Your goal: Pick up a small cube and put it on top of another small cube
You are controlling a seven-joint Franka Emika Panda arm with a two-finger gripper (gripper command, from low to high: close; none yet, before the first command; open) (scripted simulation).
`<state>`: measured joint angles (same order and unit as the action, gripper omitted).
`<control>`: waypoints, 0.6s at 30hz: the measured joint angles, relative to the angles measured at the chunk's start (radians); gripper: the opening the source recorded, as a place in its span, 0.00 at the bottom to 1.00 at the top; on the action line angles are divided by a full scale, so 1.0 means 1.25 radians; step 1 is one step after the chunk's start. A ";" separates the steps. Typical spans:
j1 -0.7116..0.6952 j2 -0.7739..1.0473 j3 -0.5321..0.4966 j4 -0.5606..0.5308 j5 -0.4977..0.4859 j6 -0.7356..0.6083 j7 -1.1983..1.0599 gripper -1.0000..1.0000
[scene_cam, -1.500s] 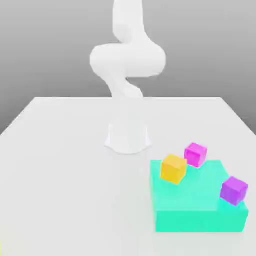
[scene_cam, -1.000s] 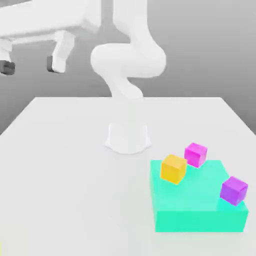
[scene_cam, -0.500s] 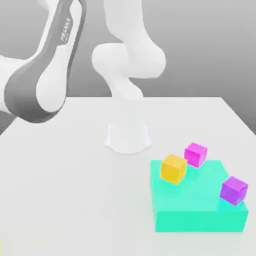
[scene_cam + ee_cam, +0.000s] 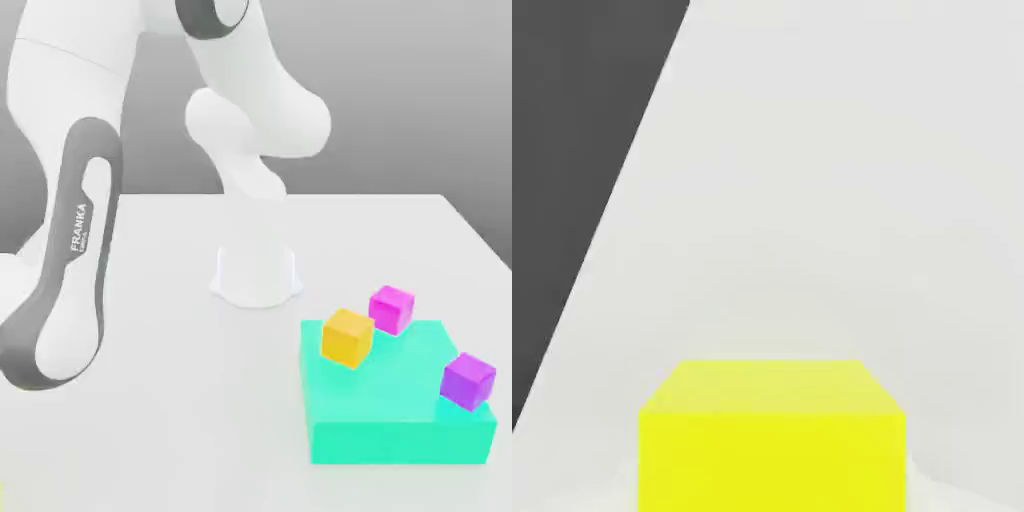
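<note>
A plain white table [image 4: 150, 420] stretches far back under soft, even light, with a flat grey wall [image 4: 420, 90] behind.

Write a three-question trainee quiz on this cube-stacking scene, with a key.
1. True or false: the small amber cube sits on the raised teal block.
2. Which cube rests at the teal block's corner toward the exterior view's right? A) small purple cube B) green cube C) white cube
3. Fill in: the hand view shows a small bright lemon-yellow cube resting on the ____ tabletop.

Key: 1 true; 2 A; 3 white. The small magenta cube sits just behind the amber one.
</note>
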<state>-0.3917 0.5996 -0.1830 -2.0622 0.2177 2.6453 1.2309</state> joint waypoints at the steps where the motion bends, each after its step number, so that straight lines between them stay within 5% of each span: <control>1: 0.006 -0.024 -0.008 -0.006 -0.006 -0.018 0.004 0.00; 18: 0.273 -0.519 0.162 -0.357 -0.066 -0.149 -0.123 0.00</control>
<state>-0.0510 -0.0490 0.0193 -2.5081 0.1352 2.4595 1.0769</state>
